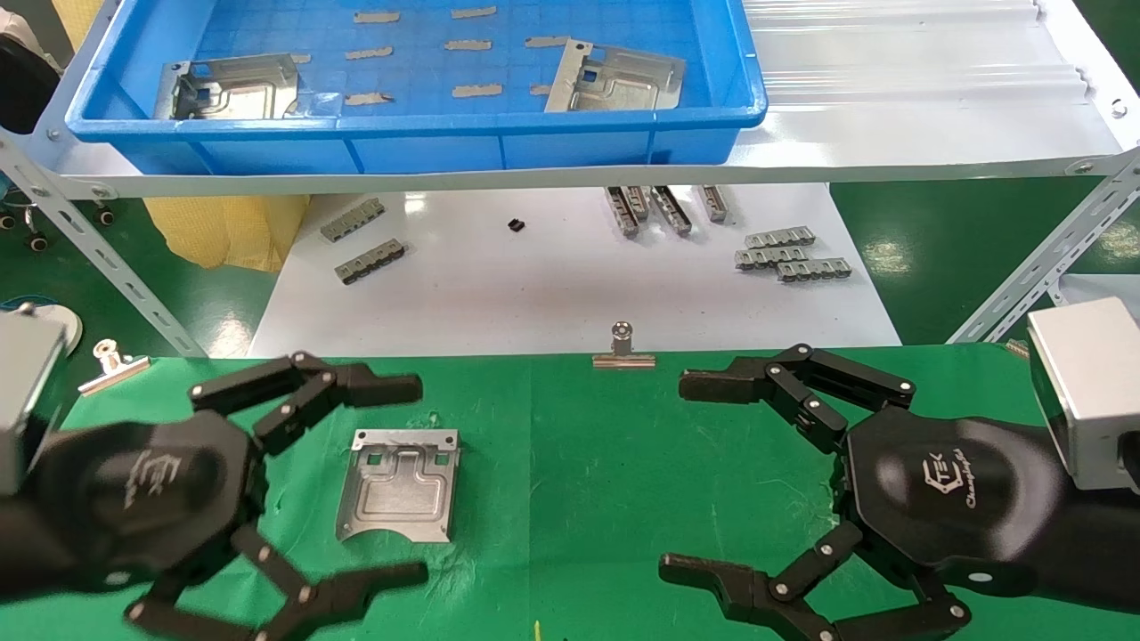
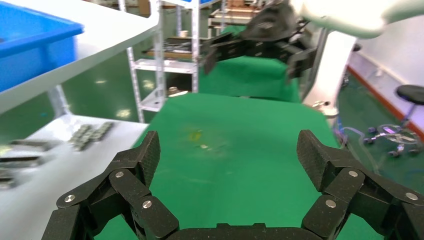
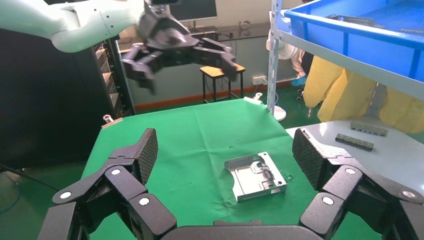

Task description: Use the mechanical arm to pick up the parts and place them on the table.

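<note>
The left gripper hangs spread wide and empty above the green table, one silvery part lying flat at its three o'clock, two more parts up in the blue bin, while the right gripper idles spread opposite.

silvery part lies flat on green table.

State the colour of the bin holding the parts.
Bright blue bin, clearest in the head view.

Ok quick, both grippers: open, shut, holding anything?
Left gripper: open, empty, above the green table.
Right gripper: open, empty.
</note>
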`<control>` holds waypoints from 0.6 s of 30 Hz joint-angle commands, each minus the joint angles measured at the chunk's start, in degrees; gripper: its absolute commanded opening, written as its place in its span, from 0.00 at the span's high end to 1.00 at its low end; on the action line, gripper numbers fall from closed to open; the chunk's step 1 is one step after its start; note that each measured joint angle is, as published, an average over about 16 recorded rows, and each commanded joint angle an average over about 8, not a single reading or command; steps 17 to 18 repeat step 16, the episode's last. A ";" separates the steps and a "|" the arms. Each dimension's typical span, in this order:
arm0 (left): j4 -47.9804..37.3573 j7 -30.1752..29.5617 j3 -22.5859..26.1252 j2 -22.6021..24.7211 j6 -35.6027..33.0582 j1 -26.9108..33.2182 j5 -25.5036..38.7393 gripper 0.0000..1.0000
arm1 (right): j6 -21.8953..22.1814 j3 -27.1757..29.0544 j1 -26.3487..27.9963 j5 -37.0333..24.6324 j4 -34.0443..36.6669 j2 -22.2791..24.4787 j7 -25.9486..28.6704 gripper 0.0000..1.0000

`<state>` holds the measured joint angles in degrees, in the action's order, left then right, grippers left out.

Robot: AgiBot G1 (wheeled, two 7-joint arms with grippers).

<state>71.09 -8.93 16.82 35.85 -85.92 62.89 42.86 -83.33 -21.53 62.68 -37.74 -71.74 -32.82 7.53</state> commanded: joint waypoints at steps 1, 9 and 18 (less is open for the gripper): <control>2.48 -1.66 -0.77 -0.81 0.19 -1.30 -1.01 0.00 | 0.00 0.00 0.00 0.00 0.00 0.00 0.00 0.00; 4.53 -2.51 -1.48 -1.51 0.40 -2.43 -2.00 0.00 | 0.01 0.00 -0.01 0.01 0.01 0.00 0.00 0.00; 3.69 -2.21 -1.23 -1.25 0.37 -2.02 -1.64 0.00 | 0.01 0.00 -0.01 0.01 0.01 0.00 0.00 0.00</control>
